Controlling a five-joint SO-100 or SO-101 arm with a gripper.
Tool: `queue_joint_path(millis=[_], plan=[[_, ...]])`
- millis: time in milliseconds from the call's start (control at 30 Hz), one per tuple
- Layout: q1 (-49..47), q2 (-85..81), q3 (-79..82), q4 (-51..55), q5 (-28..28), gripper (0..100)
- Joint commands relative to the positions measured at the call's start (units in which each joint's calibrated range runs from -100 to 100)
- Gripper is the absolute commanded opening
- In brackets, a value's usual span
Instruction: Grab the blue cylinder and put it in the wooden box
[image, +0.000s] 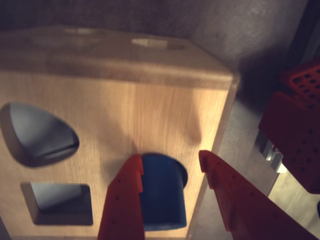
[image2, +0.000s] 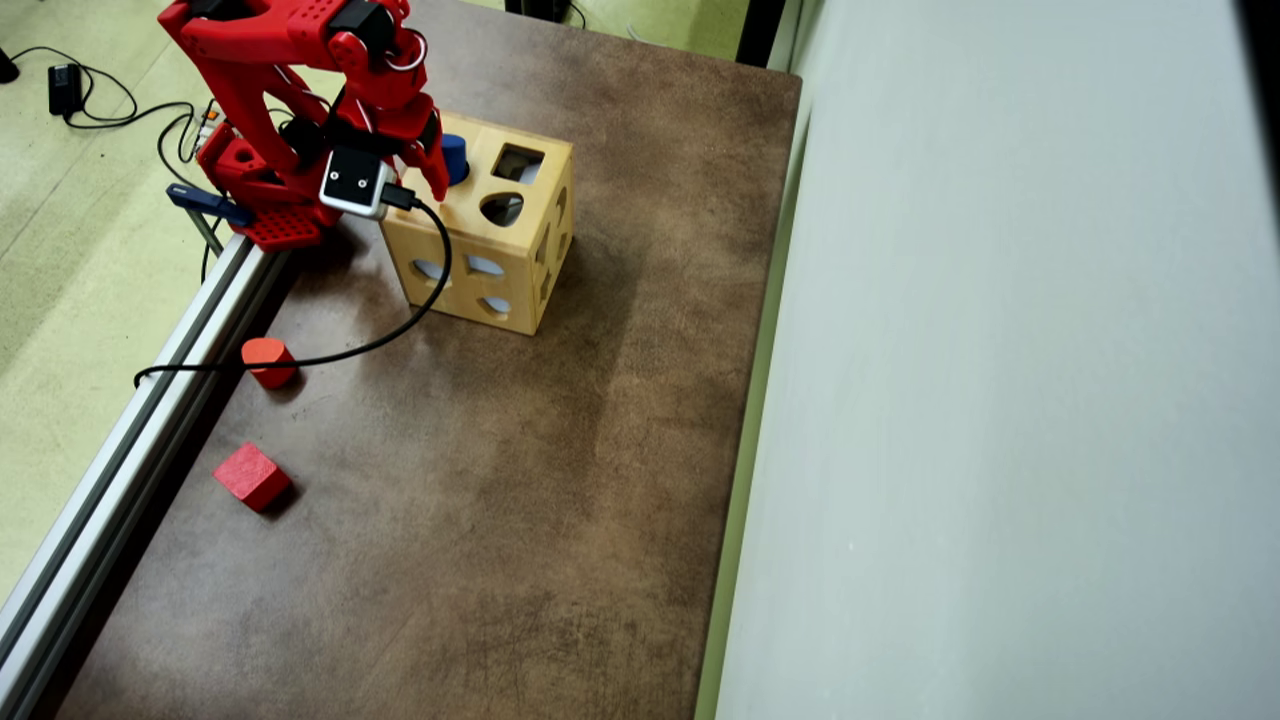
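The blue cylinder stands in the round hole in the top face of the wooden box, its upper part sticking out. My gripper is open around it: the left red finger lies against the cylinder's side, and the right finger stands apart from it with a clear gap. In the overhead view the gripper hovers over the box's near-left top corner, where the cylinder shows as a small blue spot. Other shaped holes in the box show in both views.
An orange-red rounded block and a red cube lie on the brown table near the metal rail on the left. A black cable loops from the wrist camera. The arm's base stands left of the box.
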Motion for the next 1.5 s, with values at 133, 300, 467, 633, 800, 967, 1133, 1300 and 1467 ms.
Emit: queue_joint_path(millis=[133,300,467,633,800,967,1133,1300,1467], plan=[[-3.4,-0.2,-0.3,-0.1,-0.1,16],[-3.3,-1.1,-0.4,-0.1,-0.1,16],[-2.3,-4.9,-1.2,0.0,-0.2,16],[-2.0,-8.6,-3.8,0.0,-0.2,16],[-1.9,-9.5,-9.1,0.0,-0.1,16],[-2.0,-10.9,-11.2,0.0,-0.1,16],[-1.9,-19.5,-11.2,0.0,-0.4,15],[0.2,-29.6,-11.0,0.0,-5.4,11],[1.3,-40.1,-10.1,0.0,-6.7,5]])
